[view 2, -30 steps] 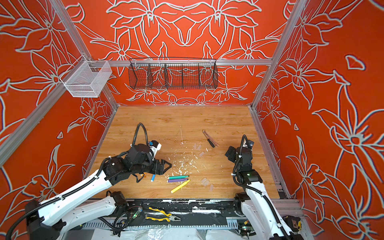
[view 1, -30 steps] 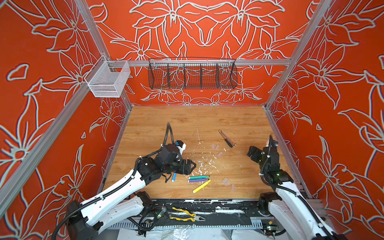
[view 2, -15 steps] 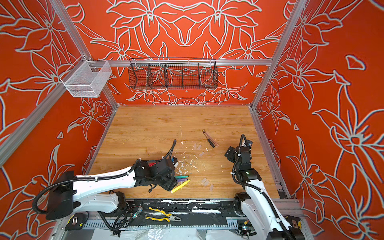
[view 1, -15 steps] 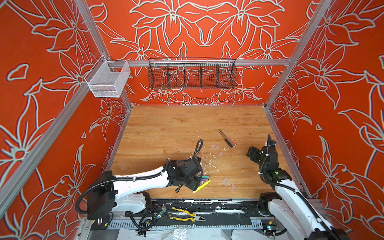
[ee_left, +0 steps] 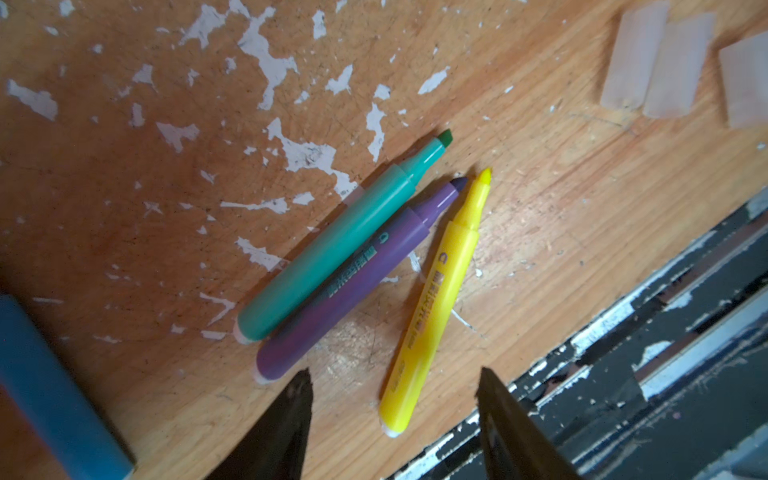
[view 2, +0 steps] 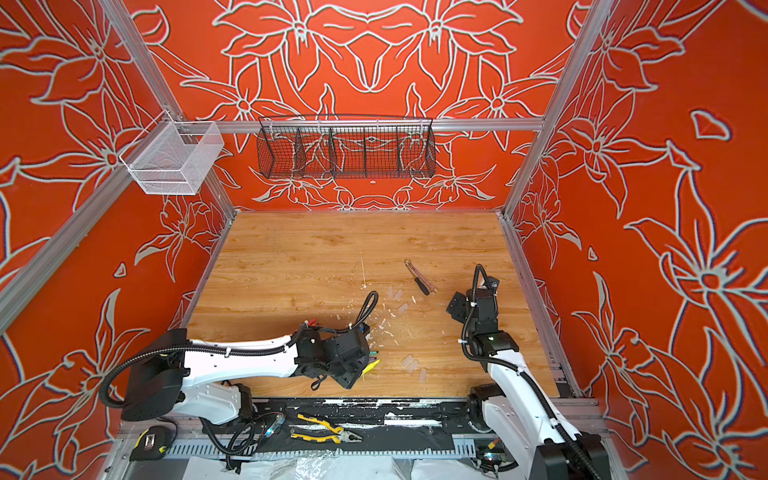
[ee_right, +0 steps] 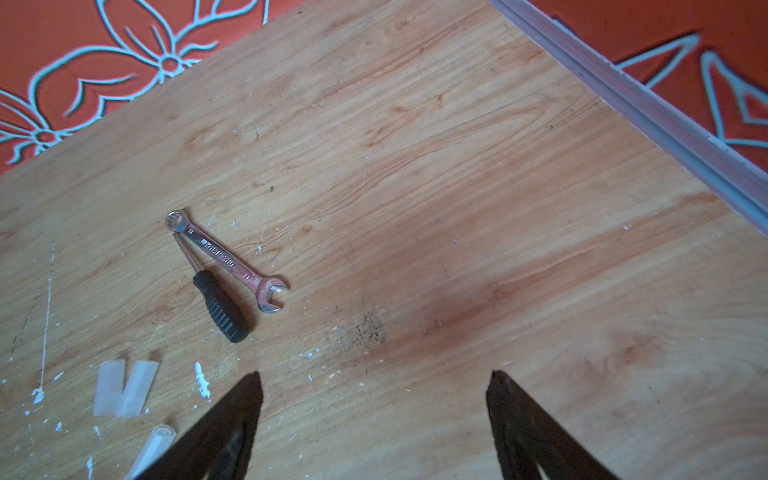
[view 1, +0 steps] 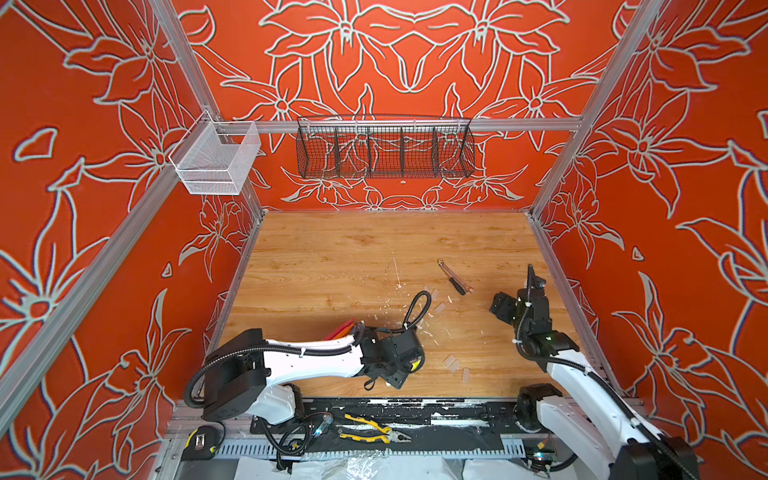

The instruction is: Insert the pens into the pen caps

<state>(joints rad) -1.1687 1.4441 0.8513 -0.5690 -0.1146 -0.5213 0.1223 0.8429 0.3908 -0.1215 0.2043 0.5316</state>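
No pen in view is capped. The left pincer point(ee_left: 395, 372), part open and empty, straddles the yellow pen's point(ee_left: 436, 299) tail; the right pincer point(ee_right: 375, 374) gapes wide, empty, loose caps point(ee_right: 124, 388) well off to its left.

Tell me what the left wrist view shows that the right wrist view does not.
Only the left wrist view: the green pen, purple pen and yellow pen, uncapped, close together, and a blue pen cut off at the edge. Only the right wrist view: the wrench, the screwdriver and the orange wall. Both: the wooden table with white flecks, clear caps, and an open pincer: the left pincer by the yellow pen's white end, the right pincer above bare wood.
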